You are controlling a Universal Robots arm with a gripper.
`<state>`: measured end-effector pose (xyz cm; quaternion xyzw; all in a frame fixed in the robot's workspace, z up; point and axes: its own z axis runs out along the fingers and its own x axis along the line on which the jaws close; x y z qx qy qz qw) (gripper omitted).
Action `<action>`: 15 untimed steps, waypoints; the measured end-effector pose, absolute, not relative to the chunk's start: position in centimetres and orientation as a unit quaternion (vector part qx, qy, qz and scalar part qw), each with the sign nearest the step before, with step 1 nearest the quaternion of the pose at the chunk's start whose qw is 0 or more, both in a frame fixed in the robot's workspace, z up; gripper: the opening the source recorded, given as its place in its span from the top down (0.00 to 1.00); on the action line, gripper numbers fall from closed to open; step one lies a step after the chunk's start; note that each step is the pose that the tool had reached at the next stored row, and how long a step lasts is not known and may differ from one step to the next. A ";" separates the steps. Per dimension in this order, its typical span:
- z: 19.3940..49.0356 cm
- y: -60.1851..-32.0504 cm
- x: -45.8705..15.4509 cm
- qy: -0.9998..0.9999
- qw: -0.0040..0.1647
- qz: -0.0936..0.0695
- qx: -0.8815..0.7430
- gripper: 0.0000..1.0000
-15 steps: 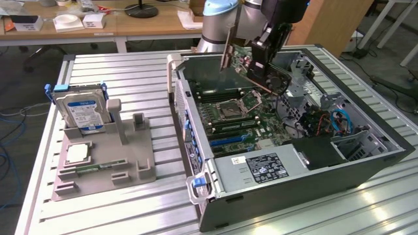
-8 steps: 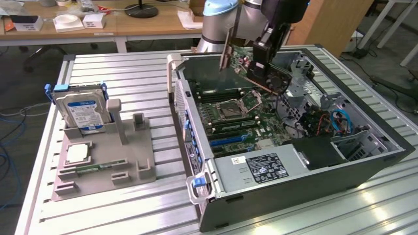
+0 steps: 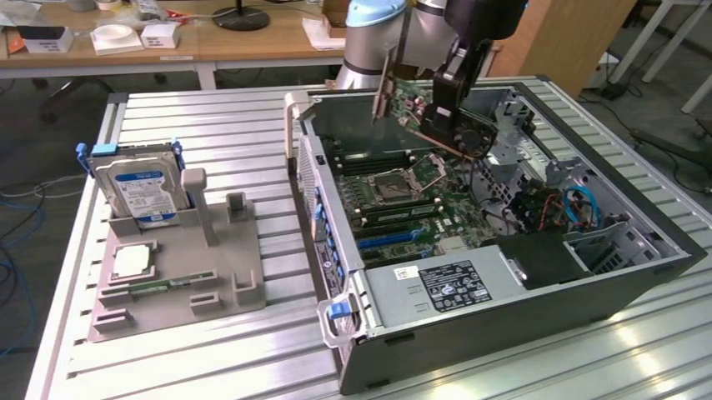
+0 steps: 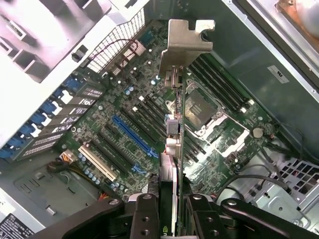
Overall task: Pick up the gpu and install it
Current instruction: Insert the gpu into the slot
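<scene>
Exterior view: clamping the gpu (image 3: 409, 98) in the gripper (image 3: 449, 104), holding it tilted in the air over the open computer case (image 3: 501, 329) on the tabletop (image 3: 200, 125). Wrist view: hanging it edge-on, well above the motherboard (image 4: 124, 114), silver bracket (image 4: 187, 42) pointing away from the gripper.

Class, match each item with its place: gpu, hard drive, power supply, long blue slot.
Items: 1 gpu; 2 hard drive; 3 power supply; 4 long blue slot.
Places: A on the motherboard; B upright in the grey holder; C held by the tool above the computer case; D in a corner of that case.
Pairs: 1-C; 2-B; 3-D; 4-A.
</scene>
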<state>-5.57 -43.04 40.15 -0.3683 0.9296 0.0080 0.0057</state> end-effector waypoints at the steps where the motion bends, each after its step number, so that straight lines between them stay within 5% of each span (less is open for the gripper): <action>1: 40.1 -43.0 -5.6 0.929 0.006 0.008 -0.371 0.73; 15: 40.2 -43.1 -5.6 0.912 0.005 0.008 -0.410 0.73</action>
